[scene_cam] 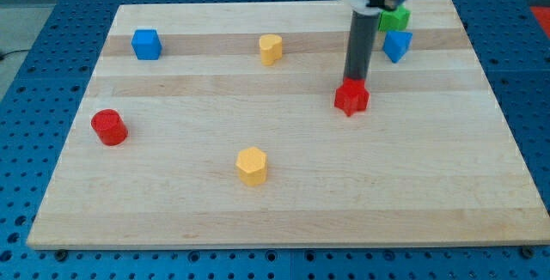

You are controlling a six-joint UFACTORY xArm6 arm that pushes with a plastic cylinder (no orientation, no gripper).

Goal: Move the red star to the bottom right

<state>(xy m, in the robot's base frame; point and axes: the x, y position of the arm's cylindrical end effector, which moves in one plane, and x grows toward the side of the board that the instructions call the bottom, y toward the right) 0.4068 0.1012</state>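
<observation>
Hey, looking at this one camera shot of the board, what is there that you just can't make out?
1. My tip: in the camera view its very end meets the top of the red star; whether it touches cannot be told.
2. Green block: the arm's rod and housing cover its left part, so its shape is unclear.
3. Blue block at the view's right: small and angled, exact shape uncertain.
4. The arm above the rod: cut off by the view's top edge.

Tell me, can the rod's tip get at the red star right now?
Probably yes: my tip sits right at the top edge of the red star, seemingly touching, with nothing between them.
</observation>
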